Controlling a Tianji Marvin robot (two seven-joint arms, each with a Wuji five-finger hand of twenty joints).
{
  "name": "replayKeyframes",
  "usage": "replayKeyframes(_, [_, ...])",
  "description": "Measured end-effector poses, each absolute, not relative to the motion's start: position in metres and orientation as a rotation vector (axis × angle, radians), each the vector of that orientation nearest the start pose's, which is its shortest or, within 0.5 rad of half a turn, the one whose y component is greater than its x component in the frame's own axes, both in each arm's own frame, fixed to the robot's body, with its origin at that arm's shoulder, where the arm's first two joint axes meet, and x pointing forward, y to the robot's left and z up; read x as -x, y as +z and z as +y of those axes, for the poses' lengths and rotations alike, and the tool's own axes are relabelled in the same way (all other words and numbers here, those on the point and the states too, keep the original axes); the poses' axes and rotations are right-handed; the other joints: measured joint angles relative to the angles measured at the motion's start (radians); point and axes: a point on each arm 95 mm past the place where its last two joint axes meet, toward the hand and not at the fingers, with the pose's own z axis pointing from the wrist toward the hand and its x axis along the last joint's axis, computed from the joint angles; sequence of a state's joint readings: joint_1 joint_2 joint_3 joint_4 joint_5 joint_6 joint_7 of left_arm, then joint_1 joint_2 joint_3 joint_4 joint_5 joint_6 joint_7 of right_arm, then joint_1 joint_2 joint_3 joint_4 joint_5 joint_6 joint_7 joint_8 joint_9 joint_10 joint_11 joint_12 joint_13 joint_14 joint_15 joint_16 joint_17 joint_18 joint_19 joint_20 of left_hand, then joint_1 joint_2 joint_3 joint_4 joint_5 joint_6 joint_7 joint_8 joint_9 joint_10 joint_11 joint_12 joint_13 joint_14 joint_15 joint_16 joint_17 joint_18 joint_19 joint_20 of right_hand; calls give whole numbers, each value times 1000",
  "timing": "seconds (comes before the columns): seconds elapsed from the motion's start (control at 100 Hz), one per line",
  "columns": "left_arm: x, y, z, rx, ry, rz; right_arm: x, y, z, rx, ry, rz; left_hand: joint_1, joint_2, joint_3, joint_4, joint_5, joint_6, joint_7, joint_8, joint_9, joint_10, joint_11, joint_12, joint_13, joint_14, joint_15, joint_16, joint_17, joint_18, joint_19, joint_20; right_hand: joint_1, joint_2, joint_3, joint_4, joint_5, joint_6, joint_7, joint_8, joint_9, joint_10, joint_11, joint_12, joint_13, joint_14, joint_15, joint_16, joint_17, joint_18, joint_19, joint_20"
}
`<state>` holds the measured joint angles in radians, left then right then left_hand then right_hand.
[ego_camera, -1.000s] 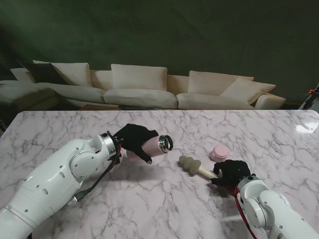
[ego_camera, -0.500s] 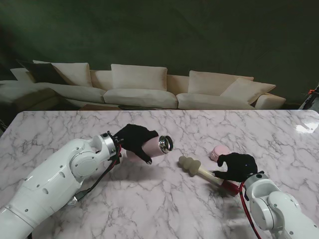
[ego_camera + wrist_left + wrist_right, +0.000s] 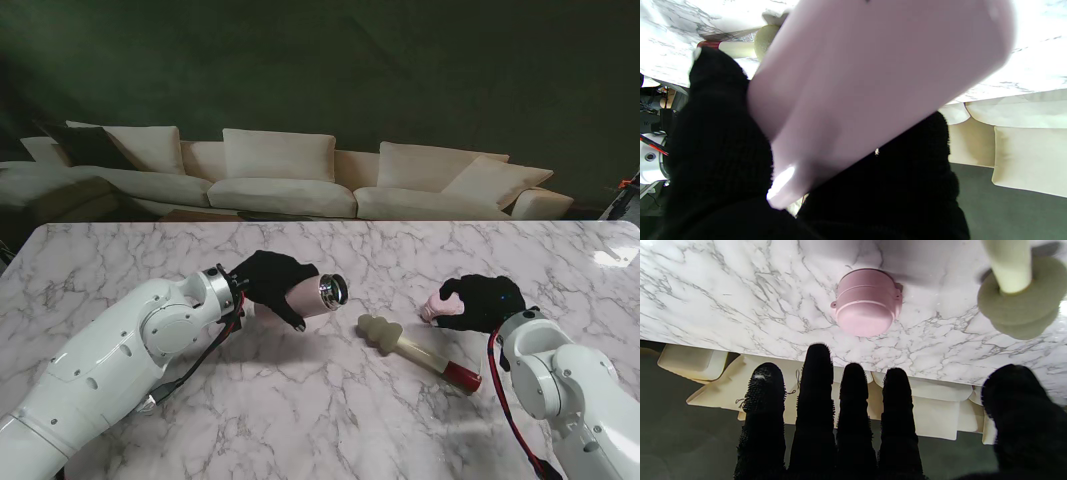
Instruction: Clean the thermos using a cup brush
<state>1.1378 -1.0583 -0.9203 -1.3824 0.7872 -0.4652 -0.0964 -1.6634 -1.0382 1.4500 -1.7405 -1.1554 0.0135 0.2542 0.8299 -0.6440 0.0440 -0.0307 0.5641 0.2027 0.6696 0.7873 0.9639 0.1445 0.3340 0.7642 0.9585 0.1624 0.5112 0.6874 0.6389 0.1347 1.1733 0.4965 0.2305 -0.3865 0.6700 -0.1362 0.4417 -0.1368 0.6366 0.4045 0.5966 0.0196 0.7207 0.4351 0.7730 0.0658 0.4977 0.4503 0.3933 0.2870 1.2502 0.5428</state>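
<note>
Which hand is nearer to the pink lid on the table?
Right. The right hand hovers open right beside the pink lid; the left hand is far off to its left, holding the thermos.

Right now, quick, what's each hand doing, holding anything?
Left hand: closed around the pink thermos.
Right hand: open, fingers apart, holding nothing.
</note>
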Motion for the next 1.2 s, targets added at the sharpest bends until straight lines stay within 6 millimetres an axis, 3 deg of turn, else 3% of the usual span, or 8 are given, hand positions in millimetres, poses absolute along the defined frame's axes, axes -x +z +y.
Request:
replayKeyframes(0.11, [-464,-277,-68,833,-1836,1960,-407,-288,-83,-1237,1094,1600,0,0,0,0,0,0,0,0,0,0,0,0,0,0,0,0,0,0,0,0,-2,3,-17,0,-104,0,-46,-5,-200,14,-89,-87,-168,42,-172,-113,-134,36,-139,-42])
replayKeyframes(0.22, [-464,-277,-68,831,-1835,1962,-420,-292,-86,-1212,1115,1624,0,0,0,0,0,0,0,0,0,0,0,0,0,0,0,0,0,0,0,0,-2,-29,-40,0,-231,0,-114,-41,-346,15,-161,-134,-257,64,-263,-178,-201,48,-220,-87])
replayKeyframes(0.32, [-464,-277,-68,830,-1835,1963,-429,-298,-87,-1169,1093,1641,0,0,0,0,0,0,0,0,0,0,0,0,0,0,0,0,0,0,0,0,-1,-87,-69,8,-312,37,-143,-60,-390,33,-239,-181,-285,65,-277,-202,-212,51,-238,-101])
replayKeyframes(0.41, [-464,-277,-68,829,-1836,1963,-437,-305,-88,-1092,1136,1659,0,0,0,0,0,0,0,0,0,0,0,0,0,0,0,0,0,0,0,0,-5,-165,-34,9,-312,45,-130,-67,-391,40,-258,-191,-285,65,-277,-213,-217,51,-245,-105])
replayKeyframes(0.56, [-464,-275,-68,828,-1838,1960,-444,-313,-87,-1051,1100,1727,0,0,0,0,0,0,0,0,0,0,0,0,0,0,0,0,0,0,1,0,-30,-195,11,9,-311,62,-80,-67,-391,52,-182,-157,-263,39,-218,-194,-182,49,-215,-105])
replayKeyframes(0.75, [-463,-275,-68,824,-1834,1963,-453,-327,-83,-1072,1063,1771,0,0,0,0,0,0,0,0,0,0,0,0,0,0,1,0,0,0,1,0,-11,-195,12,21,-256,62,15,-25,-393,54,-7,-94,-249,15,-102,-128,-129,9,-154,-71])
replayKeyframes(0.98, [-463,-275,-68,826,-1832,1965,-460,-341,-82,-1070,1057,1787,0,0,0,0,0,0,0,0,0,0,0,0,0,0,1,0,0,0,1,0,1,-205,10,32,-223,62,50,-11,-392,55,40,-81,-232,6,-51,-103,-103,-40,-125,-54])
replayKeyframes(1.2, [-462,-276,-68,826,-1830,1969,-463,-348,-83,-1108,1042,1787,0,0,0,0,0,0,0,0,0,0,0,0,0,0,1,0,0,0,1,0,80,-205,0,32,-208,62,65,-2,-390,58,83,-62,-228,4,-13,-81,-69,-63,-93,-40])
